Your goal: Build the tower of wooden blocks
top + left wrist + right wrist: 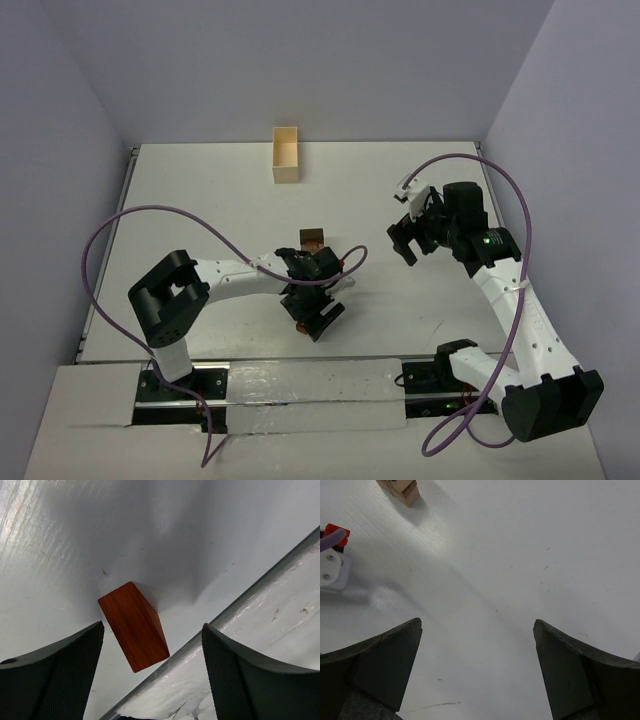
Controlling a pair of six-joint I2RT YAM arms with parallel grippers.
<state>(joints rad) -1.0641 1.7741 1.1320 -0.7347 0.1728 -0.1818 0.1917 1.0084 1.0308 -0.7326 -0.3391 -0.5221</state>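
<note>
A reddish-brown wooden block (134, 626) lies flat on the white table between the fingers of my left gripper (152, 626). It sits nearer the left finger (60, 670) and there is a gap on each side, so the jaws stand open around it without touching. From above, that gripper (316, 318) hangs low near the table's front edge. A small stack of blocks (312, 238) with a reddish-brown top stands just behind it, and its tan lower part (402, 490) shows in the right wrist view. My right gripper (408, 241) (477, 623) hovers open over bare table, with nothing between its fingers.
A pale rectangular wooden box (286, 155) stands at the back of the table. The table's taped front strip (260, 620) runs just beside the left gripper. Purple cables (150, 215) loop off both arms. Part of the left arm's wrist, white with a red connector (334, 555), lies left of the right gripper.
</note>
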